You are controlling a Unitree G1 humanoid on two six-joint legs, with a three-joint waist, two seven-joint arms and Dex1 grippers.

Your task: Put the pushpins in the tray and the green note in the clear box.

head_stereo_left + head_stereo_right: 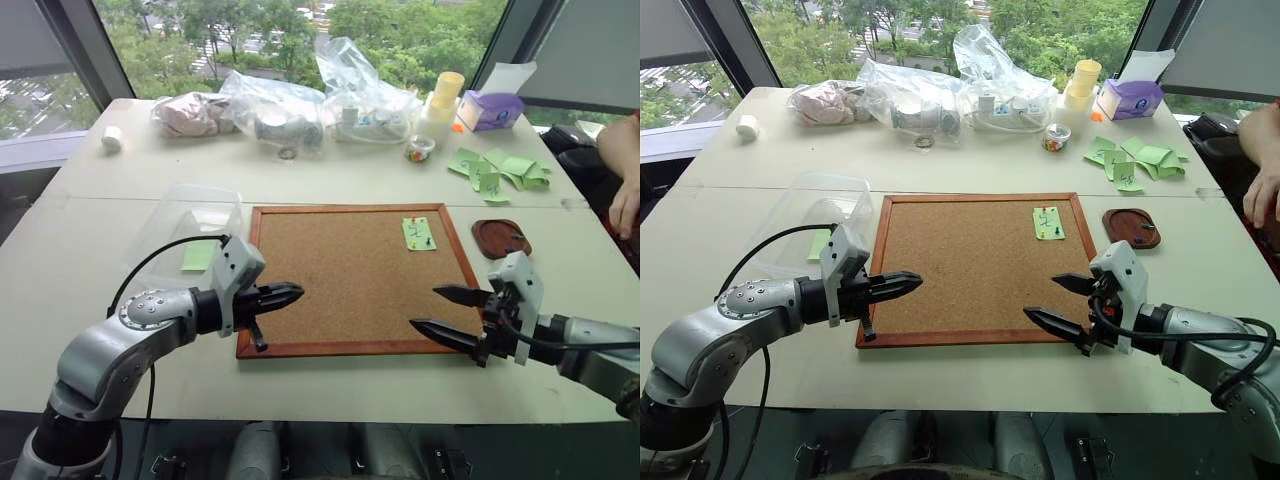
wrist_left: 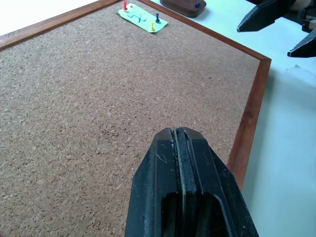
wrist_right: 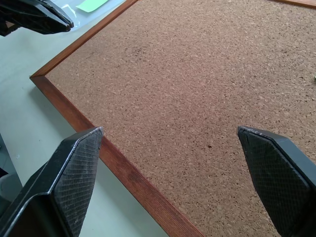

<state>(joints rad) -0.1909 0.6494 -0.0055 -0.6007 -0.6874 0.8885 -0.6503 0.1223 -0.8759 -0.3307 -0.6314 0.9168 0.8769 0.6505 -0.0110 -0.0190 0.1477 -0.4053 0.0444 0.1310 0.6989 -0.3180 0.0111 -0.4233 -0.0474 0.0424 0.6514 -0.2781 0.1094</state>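
The desk carries the corkboard at its middle, with the clear box just off the board's left edge and the tray just off its far right corner. The note is pinned to the board near that same corner, so it lies close to the tray and well apart from the box.

The left gripper hangs over the board's near left edge with its jaws shut tight and empty. The right gripper hangs by the near right corner, jaws spread wide and also empty.

Nothing on the note looks touched yet, so the step in hand is probably the first pin. The right arm seems the better choice — it is open and on the note's side. It should come down on one pin head only, pull straight up so the paper does not tear or lift, then carry it the short way to the tray. The note is best left until every pin is out.

The left wrist view shows what the head views leave tiny: a red pin, a blue pin and a yellow pin standing in the note, and a blue pin already in the tray. The head views show a green paper lying in the box.
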